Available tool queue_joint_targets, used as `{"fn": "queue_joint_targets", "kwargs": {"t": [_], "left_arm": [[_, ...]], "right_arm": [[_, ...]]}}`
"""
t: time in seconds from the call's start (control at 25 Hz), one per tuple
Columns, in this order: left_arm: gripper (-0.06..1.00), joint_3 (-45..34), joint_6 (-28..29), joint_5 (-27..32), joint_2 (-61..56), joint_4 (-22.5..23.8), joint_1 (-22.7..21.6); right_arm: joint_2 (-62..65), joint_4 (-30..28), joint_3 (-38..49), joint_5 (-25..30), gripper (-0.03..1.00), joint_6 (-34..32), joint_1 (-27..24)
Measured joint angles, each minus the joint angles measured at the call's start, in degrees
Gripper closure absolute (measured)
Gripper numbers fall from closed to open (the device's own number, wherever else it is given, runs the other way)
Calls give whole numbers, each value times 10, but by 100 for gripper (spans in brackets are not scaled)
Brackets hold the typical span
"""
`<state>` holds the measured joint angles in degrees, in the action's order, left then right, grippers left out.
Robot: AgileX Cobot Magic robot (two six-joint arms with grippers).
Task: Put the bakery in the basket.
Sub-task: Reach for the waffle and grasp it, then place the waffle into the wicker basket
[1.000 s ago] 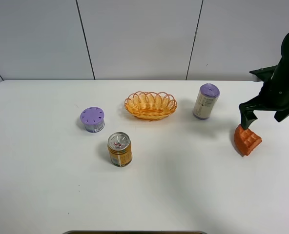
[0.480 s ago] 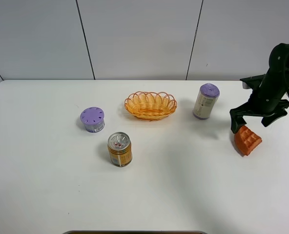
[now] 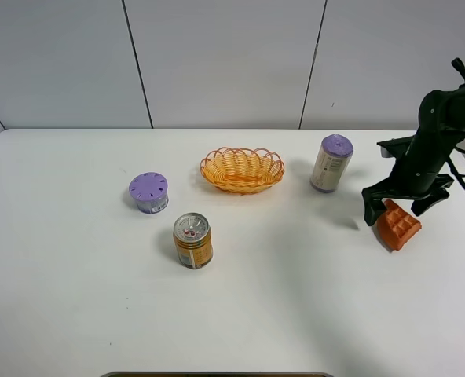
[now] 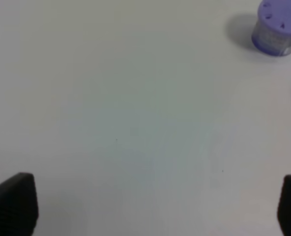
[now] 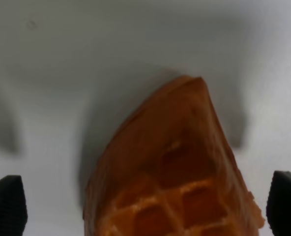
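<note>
**Wedge between open jaws, not yet held**

The bakery [image 3: 398, 225] lies on the worktop [image 3: 295, 306] at the far right of the overhead view, about mid-height, well apart from the basket [image 3: 210, 167] up near the centre. My right gripper [image 3: 391, 209] is spread wide and straddles the wedge. In the wrist view the two fingertips sit at the lower corners with clear gaps to the bread on both sides, so nothing is gripped. My left gripper [image 4: 150, 204] is also wide open, over bare worktop.

I judge the bread to be a light, rigid toy, so weight is no concern. The tapered shape is the worry, because jaws closing on slanted faces could squeeze it out sideways. I would take it low and across its broad body, where the scored grid crust offers some bite, rather than at the narrow tip.

The worktop looks smooth, white and flat, so the piece may skate if only one finger touches first. There is plenty of room. A purple-capped canister [image 3: 331, 163] stands between bakery and basket, and a drink can [image 3: 193, 240] and a purple tub [image 3: 148, 192] sit further left, clear of the route.
</note>
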<state>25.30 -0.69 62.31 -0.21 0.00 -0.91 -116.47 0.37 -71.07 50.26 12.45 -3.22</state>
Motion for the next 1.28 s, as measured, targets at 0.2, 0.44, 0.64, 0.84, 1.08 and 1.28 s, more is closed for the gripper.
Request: {"fn": "queue_joint_targets", "kwargs": {"t": [0.2,0.44,0.64,0.84,1.08,1.28], "left_arm": [[-5,0,0,0,0,0,0],[-5,0,0,0,0,0,0],[-5,0,0,0,0,0,0],[-5,0,0,0,0,0,0],[-5,0,0,0,0,0,0],[-5,0,0,0,0,0,0]], "right_arm": [[-24,0,0,-2,0,0,0],[-38,0,0,-6,8,0,0],[-39,0,0,-6,24,0,0],[-39,0,0,-6,29,0,0],[-39,0,0,-2,29,0,0],[-39,0,0,6,29,0,0]]}}
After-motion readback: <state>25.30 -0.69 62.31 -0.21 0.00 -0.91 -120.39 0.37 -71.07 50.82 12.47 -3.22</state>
